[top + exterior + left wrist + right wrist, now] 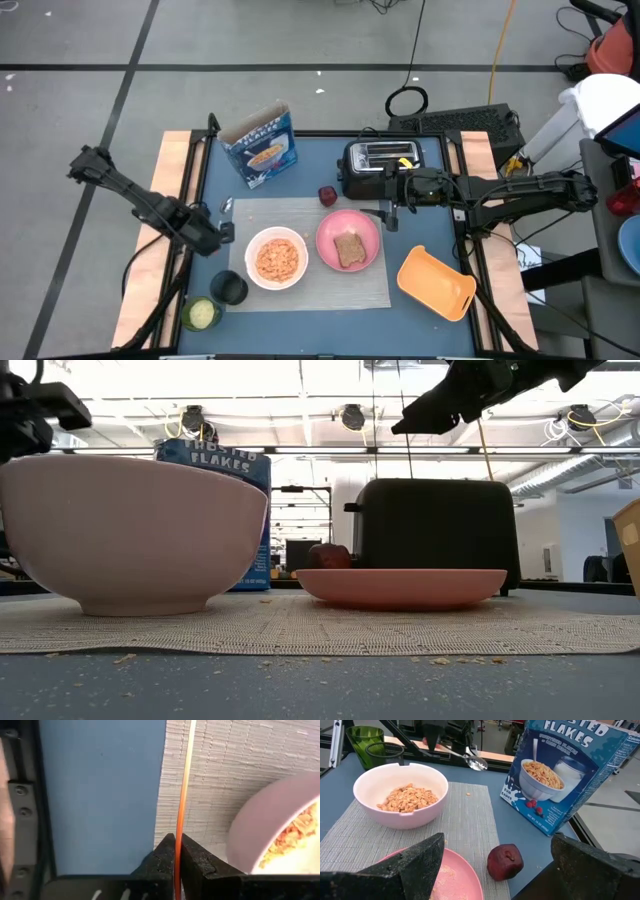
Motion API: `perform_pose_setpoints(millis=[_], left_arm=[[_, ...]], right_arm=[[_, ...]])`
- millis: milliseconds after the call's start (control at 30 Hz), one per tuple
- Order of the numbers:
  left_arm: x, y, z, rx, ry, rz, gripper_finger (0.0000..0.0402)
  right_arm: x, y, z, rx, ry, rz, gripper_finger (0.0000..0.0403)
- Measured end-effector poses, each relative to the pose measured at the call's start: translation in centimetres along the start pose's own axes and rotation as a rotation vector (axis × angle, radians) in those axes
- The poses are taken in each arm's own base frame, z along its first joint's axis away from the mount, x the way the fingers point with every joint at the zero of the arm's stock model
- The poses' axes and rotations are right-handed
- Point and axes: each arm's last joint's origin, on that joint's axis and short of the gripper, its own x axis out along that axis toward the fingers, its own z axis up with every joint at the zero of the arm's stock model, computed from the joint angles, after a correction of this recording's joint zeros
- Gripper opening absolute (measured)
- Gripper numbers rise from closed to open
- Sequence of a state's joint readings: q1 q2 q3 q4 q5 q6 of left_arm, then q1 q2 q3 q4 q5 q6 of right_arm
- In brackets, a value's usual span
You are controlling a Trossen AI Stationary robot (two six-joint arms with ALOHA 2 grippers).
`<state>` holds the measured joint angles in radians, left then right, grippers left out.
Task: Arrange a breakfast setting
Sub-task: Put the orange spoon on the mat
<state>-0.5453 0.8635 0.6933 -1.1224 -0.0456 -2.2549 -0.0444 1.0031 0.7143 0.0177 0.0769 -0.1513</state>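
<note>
I am looking over the counter (310, 325) with the mat (305, 298) lying across its middle. On the mat the bowl (277, 258), filled with cereal, is sitting beside the plate (347, 240), which is carrying the toast (350, 250). The fruit (328, 195) is resting off the mat, just behind the plate and near the toaster (382, 166).

My worry is the spoon (470, 760): the left gripper (222, 232), at the mat's left edge just beside the bowl, is pinching only its thin handle, so I am expecting it could twist or slip, or knock the bowl's rim while being set down. Those jaws are closed tight on the handle.

The right gripper (392, 208) is hovering beside the toaster, behind the plate, with its jaws spread wide and holding nothing; the fruit is lying ahead of them.
</note>
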Motion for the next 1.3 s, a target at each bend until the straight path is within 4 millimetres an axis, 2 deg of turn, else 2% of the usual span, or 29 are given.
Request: perform_pose_setpoints(millis=[233, 433, 767, 1033, 1300], left_arm=[[1.9, -1.8, -0.6, -0.013, -0.041, 0.031, 0.0016], [3.2, -2.6, -0.6, -0.043, -0.092, 0.086, 0.0017], [5.5, -4.9, -1.2, -0.011, -0.070, 0.038, 0.0018], [7.2, -5.9, -1.3, -0.011, -0.083, 0.058, 0.0018], [8.4, -6.1, -1.7, 0.005, -0.021, 0.131, 0.0019]], right_arm=[[0.0, 0.0, 0.0, 0.000, 0.000, 0.000, 0.0352], [0.0, 0.0, 0.0, 0.000, 0.000, 0.000, 0.0352], [0.0, 0.0, 0.0, 0.000, 0.000, 0.000, 0.0352], [0.0, 0.0, 0.0, 0.001, 0.000, 0.000, 0.0352], [0.0, 0.0, 0.0, 0.001, 0.000, 0.000, 0.0352]])
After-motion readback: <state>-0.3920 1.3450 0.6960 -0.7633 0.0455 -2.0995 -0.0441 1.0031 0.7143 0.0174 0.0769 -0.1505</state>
